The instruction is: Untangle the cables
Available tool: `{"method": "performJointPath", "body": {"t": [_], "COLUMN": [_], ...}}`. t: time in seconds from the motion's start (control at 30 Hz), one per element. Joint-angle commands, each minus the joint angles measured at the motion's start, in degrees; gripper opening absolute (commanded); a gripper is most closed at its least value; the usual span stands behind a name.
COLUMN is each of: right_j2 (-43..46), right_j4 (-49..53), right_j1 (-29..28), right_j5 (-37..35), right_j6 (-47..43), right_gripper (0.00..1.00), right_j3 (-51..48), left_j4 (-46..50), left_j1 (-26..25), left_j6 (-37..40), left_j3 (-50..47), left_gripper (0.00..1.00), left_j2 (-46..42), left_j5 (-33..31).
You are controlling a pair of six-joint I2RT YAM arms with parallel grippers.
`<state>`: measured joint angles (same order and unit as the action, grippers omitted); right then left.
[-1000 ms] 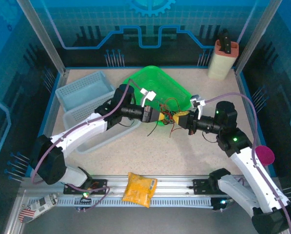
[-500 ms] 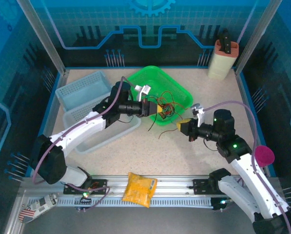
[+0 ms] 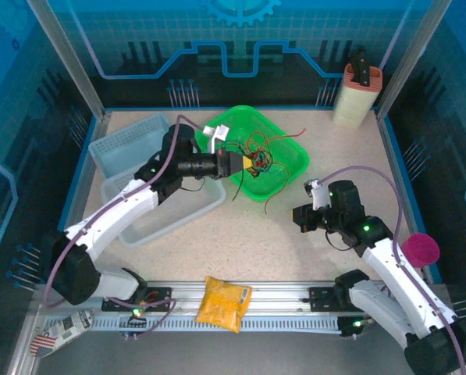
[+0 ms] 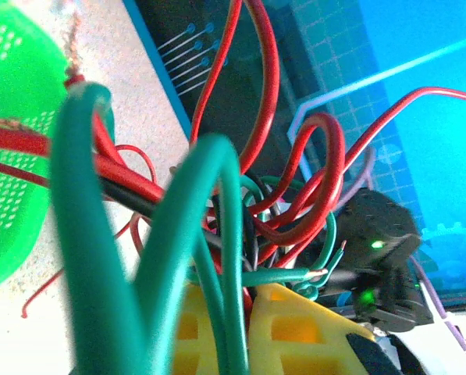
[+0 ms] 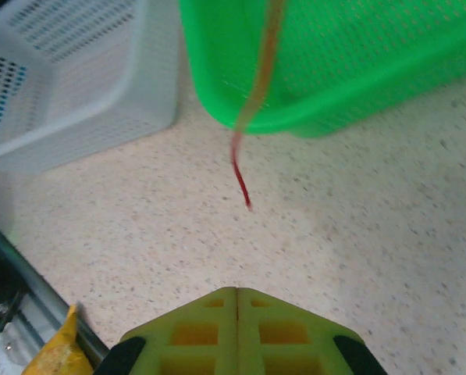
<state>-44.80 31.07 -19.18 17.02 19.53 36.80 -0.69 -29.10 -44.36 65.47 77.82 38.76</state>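
Note:
The cables [image 3: 261, 153] are a tangle of red, green and black wires held in the air over the green basket [image 3: 293, 148]. My left gripper [image 3: 245, 162] is shut on the bundle. In the left wrist view its yellow fingers [image 4: 295, 328] pinch green, red and black cables [image 4: 240, 203] that loop up in front of the lens. One loose red strand [image 3: 273, 199] trails down past the basket's near rim, and its tip [image 5: 243, 183] hangs above the table. My right gripper [image 3: 297, 216] is shut and empty, low over the table to the right of that strand, with its jaws [image 5: 236, 301] pressed together.
Two pale blue-grey baskets [image 3: 131, 142] [image 5: 57, 74] stand left of the green basket [image 5: 334, 62]. A yellow packet [image 3: 223, 303] lies on the front rail. A beige container [image 3: 356, 95] stands at the back right and a pink cup [image 3: 421, 250] at the right edge.
My left gripper has carried the bundle back and to the left, over the green basket. My right gripper has drawn away from the bundle toward the near right.

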Motion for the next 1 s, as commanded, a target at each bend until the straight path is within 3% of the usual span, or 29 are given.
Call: {"method": "performJointPath", "body": {"t": [0.0,0.1,0.23,0.27,0.4,0.57,0.8,0.87,0.97], "right_j2": [0.59,3.55,8.19,8.24,5.57,1.08,-4.31,-4.6,-4.65], "right_j4": [1.8,-2.09,-9.35,-11.08,-21.21,-30.01,-38.14,-38.51,-37.91], "right_j1": [-0.05,0.26,4.48,5.62,7.13,5.77,2.99,2.16,1.56], "right_j5": [-2.21,4.24,17.38,20.87,32.82,31.65,31.61,31.4,31.27], "right_j6": [2.83,1.31,3.54,4.73,11.35,18.9,23.21,23.09,22.43], "right_gripper": [0.0,0.01,0.51,0.59,0.7,0.72,0.63,0.58,0.38], "right_j3": [-0.51,0.35,2.07,2.42,3.63,5.51,7.05,7.3,7.59], "left_j4": [1.59,3.87,4.73,4.52,2.77,2.58,2.49,2.34,2.18], "left_j1": [0.6,0.6,0.58,0.48,0.19,-1.24,-3.16,-3.49,-3.83], "left_j6": [3.53,5.99,8.01,8.09,8.31,11.12,12.01,12.01,12.1], "left_j3": [3.34,3.35,1.96,1.64,0.45,0.13,-0.08,-0.03,-0.02], "left_gripper": [0.0,0.0,0.0,0.0,0.0,0.0,0.0,0.0,0.0], "left_j2": [-2.84,-2.92,-2.64,-2.47,-1.39,-0.57,0.51,0.63,0.66], "left_j5": [0.0,0.44,0.44,0.63,1.87,3.39,2.98,2.98,3.03]}}
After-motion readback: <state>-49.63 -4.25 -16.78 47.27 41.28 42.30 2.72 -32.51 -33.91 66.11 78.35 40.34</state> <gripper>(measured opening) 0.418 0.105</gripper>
